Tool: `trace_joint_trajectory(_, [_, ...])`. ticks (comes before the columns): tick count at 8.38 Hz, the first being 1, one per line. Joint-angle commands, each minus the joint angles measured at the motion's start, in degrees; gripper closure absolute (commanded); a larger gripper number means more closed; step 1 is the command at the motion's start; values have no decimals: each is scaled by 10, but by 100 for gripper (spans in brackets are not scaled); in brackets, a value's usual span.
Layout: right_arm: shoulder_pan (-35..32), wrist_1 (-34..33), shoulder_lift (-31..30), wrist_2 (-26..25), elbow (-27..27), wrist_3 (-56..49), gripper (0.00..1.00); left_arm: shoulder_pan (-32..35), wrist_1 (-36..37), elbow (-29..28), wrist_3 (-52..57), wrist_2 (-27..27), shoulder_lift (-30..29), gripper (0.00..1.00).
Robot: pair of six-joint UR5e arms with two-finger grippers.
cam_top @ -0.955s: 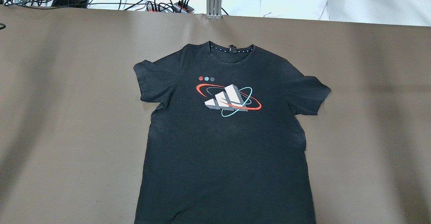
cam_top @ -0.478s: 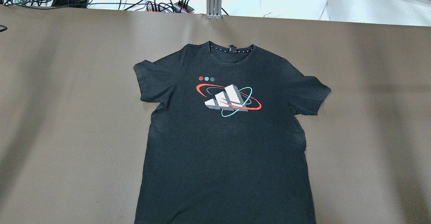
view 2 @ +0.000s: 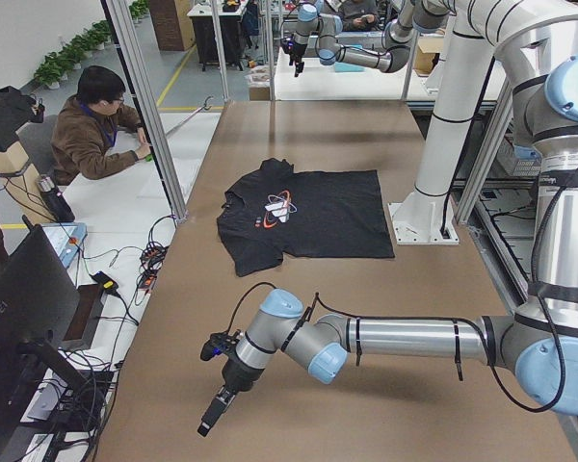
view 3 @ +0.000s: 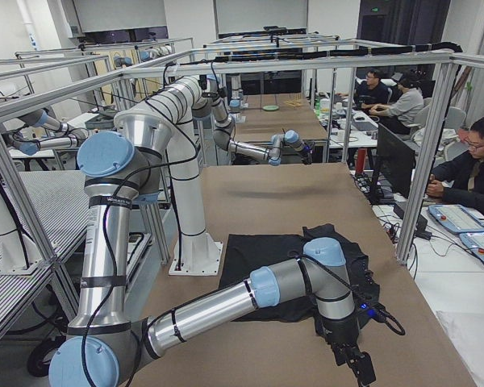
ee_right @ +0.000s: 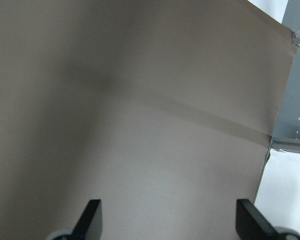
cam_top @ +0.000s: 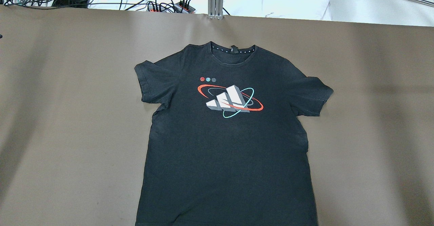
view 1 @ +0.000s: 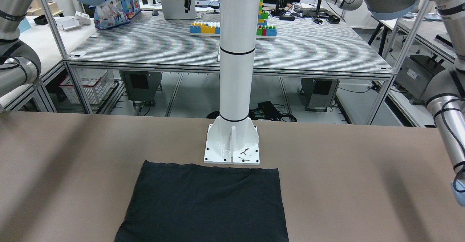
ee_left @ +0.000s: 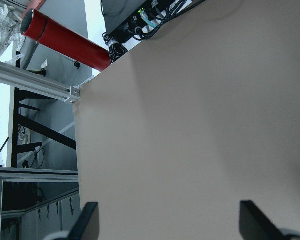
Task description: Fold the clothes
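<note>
A black T-shirt (cam_top: pixel 227 141) lies flat and face up in the middle of a wide brown surface (cam_top: pixel 67 117), with both short sleeves spread out to the sides. Its collar points away from the robot, toward the far edge. Its straight hem lies just beside the base plate (view 1: pixel 232 151) of the white pillar (view 1: pixel 236 71) that carries the arms. On the chest is a print (cam_top: pixel 230 101) of three slanted white bars ringed by red and teal ovals, with three small dots above it. Neither arm touches the shirt; each reaches out low toward its own end of the surface, well apart from the fabric. The left tool (ee_left: pixel 170 222) has its two dark fingers spread wide apart with nothing between them, above bare brown surface near a corner, where a red tube (ee_left: pixel 65 42) shows beyond the edge. The right tool (ee_right: pixel 169 217) also has its fingers wide apart and empty, above bare surface close to an edge. A person (view 2: pixel 96 135) sits at a white desk beyond the far side.
</note>
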State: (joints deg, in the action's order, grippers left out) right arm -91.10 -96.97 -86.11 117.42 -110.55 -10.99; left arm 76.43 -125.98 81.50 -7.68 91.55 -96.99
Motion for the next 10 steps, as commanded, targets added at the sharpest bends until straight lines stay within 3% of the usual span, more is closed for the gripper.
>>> trace_joint_trajectory(1, [5, 0, 1, -2, 2, -1, 6, -3, -1, 0, 0, 6, -7, 0])
trace_joint_trajectory(4, [7, 1, 10, -1, 17, 3, 6, -10, -22, -4, -5, 36, -11, 0])
trace_joint_trajectory(6, [8, 3, 55, -1, 72, 2, 6, -31, -30, -8, -14, 45, -35, 0])
trace_joint_trajectory(8, [13, 75, 62, 0, 123, 4, 6, -50, -29, -9, -68, 56, -66, 0])
trace_joint_trajectory(10, [21, 104, 97, 2, 170, 59, 6, -95, -30, -6, -139, 72, -98, 0])
